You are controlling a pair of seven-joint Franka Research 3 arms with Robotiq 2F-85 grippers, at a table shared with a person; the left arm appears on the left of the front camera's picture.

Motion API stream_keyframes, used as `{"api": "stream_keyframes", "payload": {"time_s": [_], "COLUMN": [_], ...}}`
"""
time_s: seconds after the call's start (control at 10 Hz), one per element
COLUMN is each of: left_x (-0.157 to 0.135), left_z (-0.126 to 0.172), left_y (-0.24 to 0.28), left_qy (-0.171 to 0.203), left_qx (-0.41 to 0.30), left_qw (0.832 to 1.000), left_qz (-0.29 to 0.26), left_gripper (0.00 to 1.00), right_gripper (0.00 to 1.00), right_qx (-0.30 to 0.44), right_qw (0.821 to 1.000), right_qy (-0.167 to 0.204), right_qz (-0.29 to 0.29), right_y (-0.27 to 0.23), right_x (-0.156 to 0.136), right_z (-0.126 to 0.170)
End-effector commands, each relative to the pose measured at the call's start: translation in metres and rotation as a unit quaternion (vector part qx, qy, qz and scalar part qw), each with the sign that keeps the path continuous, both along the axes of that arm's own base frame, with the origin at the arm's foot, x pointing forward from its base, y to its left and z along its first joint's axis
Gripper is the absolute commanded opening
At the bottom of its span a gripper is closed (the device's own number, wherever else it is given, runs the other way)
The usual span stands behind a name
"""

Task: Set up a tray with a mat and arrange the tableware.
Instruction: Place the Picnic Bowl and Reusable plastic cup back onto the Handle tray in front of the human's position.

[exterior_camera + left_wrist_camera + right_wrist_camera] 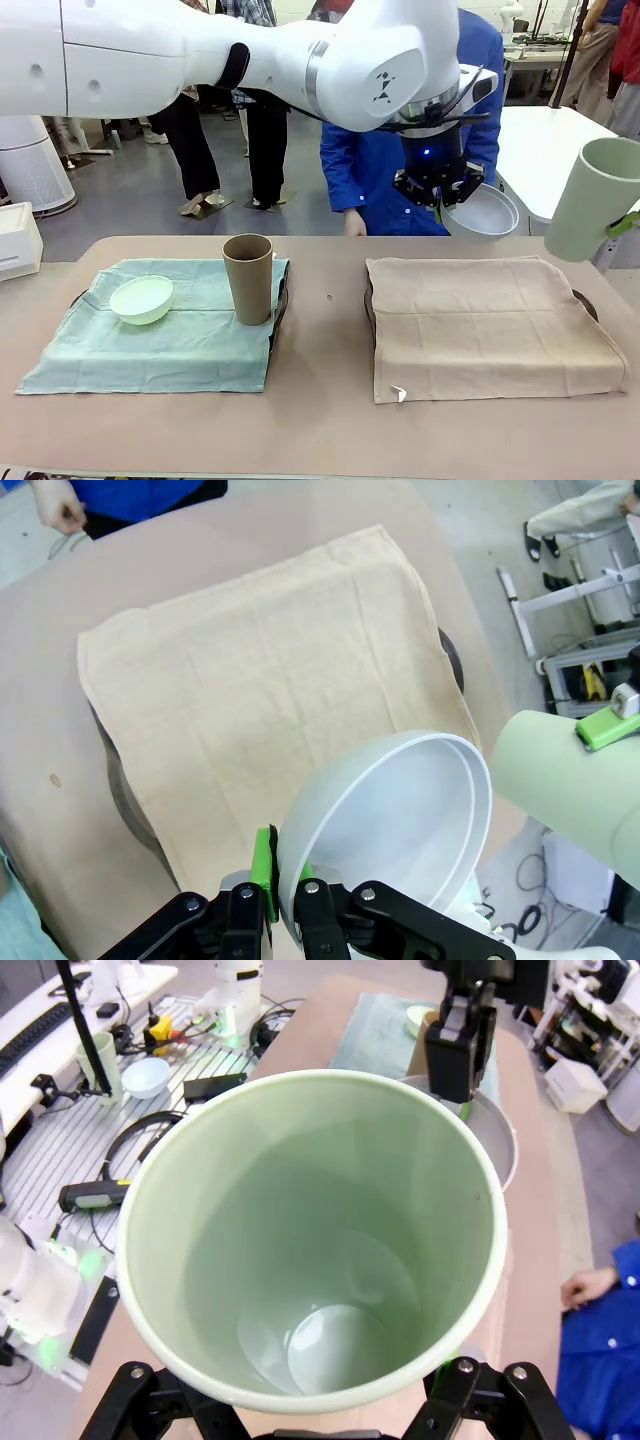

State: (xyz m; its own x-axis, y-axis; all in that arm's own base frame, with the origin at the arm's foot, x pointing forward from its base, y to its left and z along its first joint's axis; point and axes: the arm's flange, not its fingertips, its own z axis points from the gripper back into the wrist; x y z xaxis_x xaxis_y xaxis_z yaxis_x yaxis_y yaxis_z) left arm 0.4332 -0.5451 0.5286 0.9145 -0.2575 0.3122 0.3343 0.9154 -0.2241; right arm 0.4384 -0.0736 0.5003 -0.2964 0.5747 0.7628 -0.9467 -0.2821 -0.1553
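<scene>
The left claw [441,196] is clamped on the rim of the small round white bowl [482,211], one green pad inside the wall and one outside. The bowl hangs tilted in the air above the far edge of the beige cloth mat [487,322]. In the left wrist view, the left claw [283,888] pinches the white bowl [395,825] at its near rim, with the beige mat [270,690] spread below.

The right claw [300,1400] grips the tall pale green handleless cup [320,1235] around its outer wall, with the cup mouth facing the wrist camera. In the front view this pale green cup [596,198] is held tilted in the air at the far right, above the right end of the beige mat.

The beige mat covers a dark tray [588,304] on the right half of the bench [320,420]. On the left half, a mint green cloth mat [160,335] covers a second tray. On it rest the small round mint green bowl [141,299] and, to its right, the tall brown handleless cup [248,278], upright. A person in a blue jacket [365,160] stands at the far side.
</scene>
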Motion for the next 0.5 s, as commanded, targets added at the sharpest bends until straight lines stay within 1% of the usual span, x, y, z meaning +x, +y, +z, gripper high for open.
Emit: {"api": "stream_keyframes", "payload": {"time_s": [0.0,0.2,0.3,0.4], "left_x": [0.012,0.019,0.024,0.026], "left_z": [-0.027,-0.051,-0.067,-0.083], "left_y": [0.017,0.023,0.028,0.032], "left_qy": [0.023,0.053,0.068,0.083], "left_qx": [-0.043,-0.063,-0.063,-0.052], "left_qw": [0.999,0.997,0.996,0.995], "left_qz": [-0.001,0.002,0.007,0.014], "left_gripper": [0.07,0.07,0.07,0.07], "right_gripper": [0.84,0.84,0.84,0.84], "right_qx": [0.039,0.058,0.057,0.058], "right_qw": [0.999,0.998,0.998,0.998], "right_qy": [0.001,0.006,0.003,0.011], "right_qz": [0.008,-0.003,-0.010,-0.020], "right_y": [-0.007,-0.010,-0.010,-0.010], "right_x": [0.022,0.036,0.042,0.049], "right_z": [-0.034,-0.058,-0.070,-0.082]}}
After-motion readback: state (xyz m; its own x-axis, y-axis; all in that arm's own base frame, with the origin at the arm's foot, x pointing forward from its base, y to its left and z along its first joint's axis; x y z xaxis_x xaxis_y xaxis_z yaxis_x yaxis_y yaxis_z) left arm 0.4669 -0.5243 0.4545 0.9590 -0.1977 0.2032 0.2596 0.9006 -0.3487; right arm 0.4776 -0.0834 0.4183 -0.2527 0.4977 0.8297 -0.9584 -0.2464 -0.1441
